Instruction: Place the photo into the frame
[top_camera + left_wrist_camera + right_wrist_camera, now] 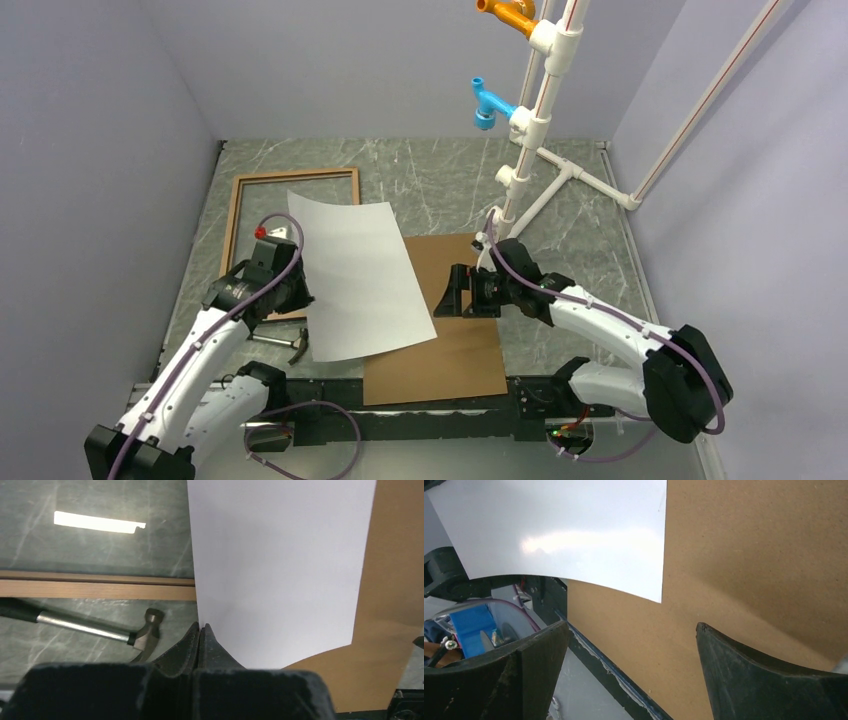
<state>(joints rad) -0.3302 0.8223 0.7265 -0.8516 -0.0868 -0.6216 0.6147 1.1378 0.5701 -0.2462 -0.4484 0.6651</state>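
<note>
Judged task early: found photo (360, 280) not yet in frame (236, 215), white back up, held over the frame's right rail and reaching right of it above backing board (450, 360). Left to do: shifting it over the frame's opening, laying it flat inside the rails. Saw left gripper (201, 627) clamped on the photo's frame-side edge (jaws pressed together on the sheet). Saw right gripper (452, 290) spread wide, right of the frame beyond the photo, holding nothing.
</note>
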